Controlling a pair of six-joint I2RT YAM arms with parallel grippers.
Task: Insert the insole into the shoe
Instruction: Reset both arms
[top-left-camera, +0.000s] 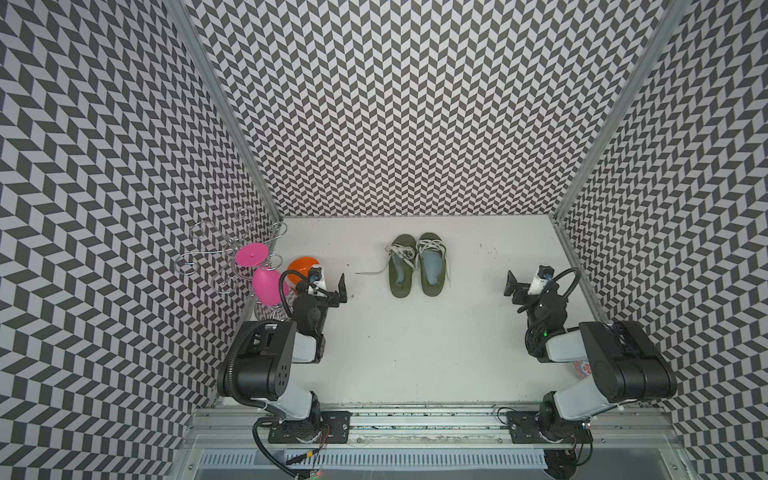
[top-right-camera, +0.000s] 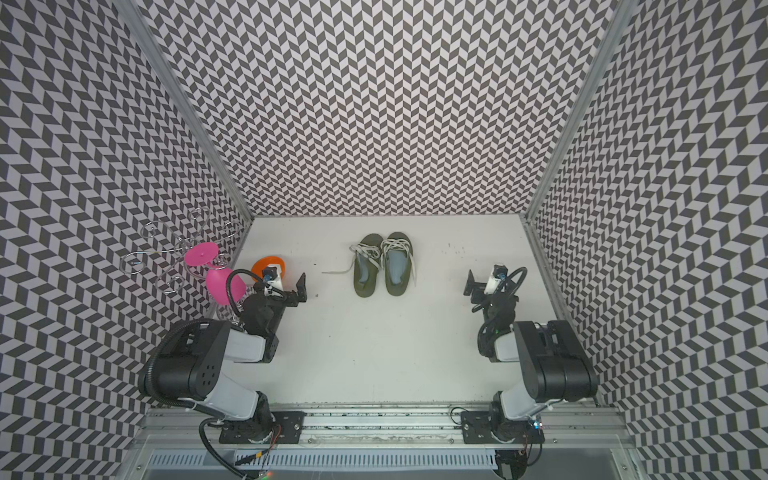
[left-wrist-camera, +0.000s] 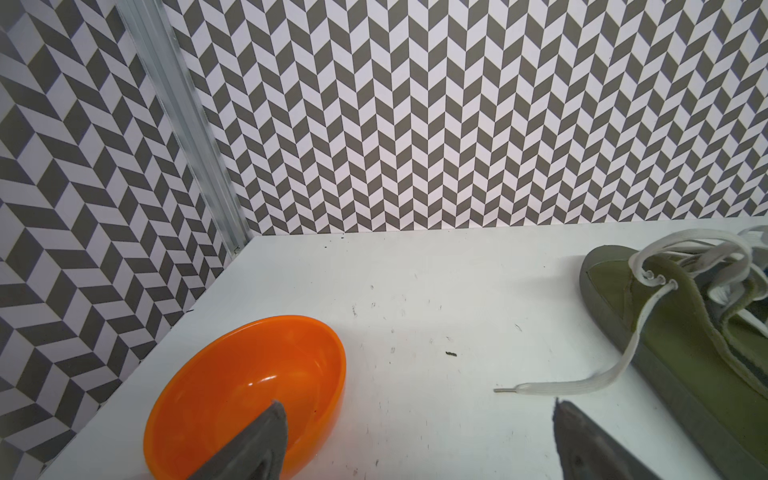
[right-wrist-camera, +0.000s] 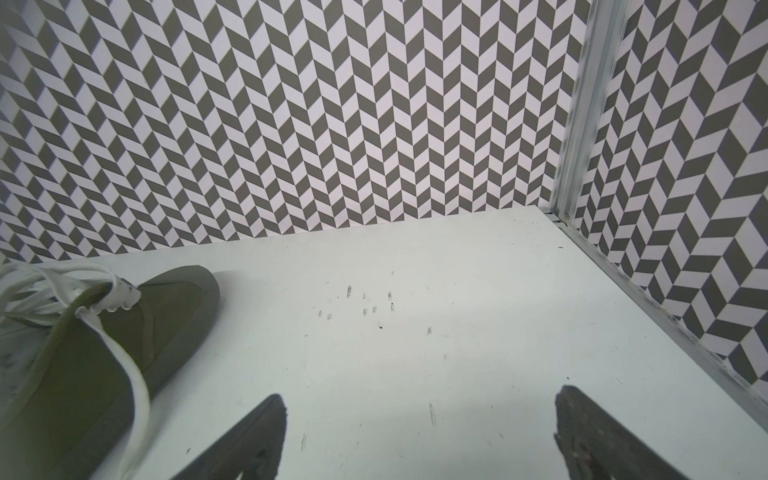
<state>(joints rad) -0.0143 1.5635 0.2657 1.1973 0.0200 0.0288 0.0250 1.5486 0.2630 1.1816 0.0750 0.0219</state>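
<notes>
Nearest the lens, black arm shoulders above the front rail (top-left-camera: 415, 419). Further in, left gripper (top-left-camera: 343, 291) and right gripper (top-left-camera: 513, 293), both spread wide and holding nothing, each well apart from the olive shoes (top-left-camera: 432, 291) standing side by side near the back wall, toes pointing away. Inside each opening, a pale blue-grey insole (top-left-camera: 432, 266); none seen loose on the table (top-left-camera: 415, 353). Probably little remaining beyond seating, though cannot tell from above whether the heel ends lie flat. To finish well: steady one shoe's sole edge with one gripper, then press the insole down with the other, working from toe toward heel, gently enough not to tip the shoe. Keep clear of the trailing lace (left-wrist-camera: 582, 384) near the left gripper, and of the orange bowl (left-wrist-camera: 249, 374) just beside it.
</notes>
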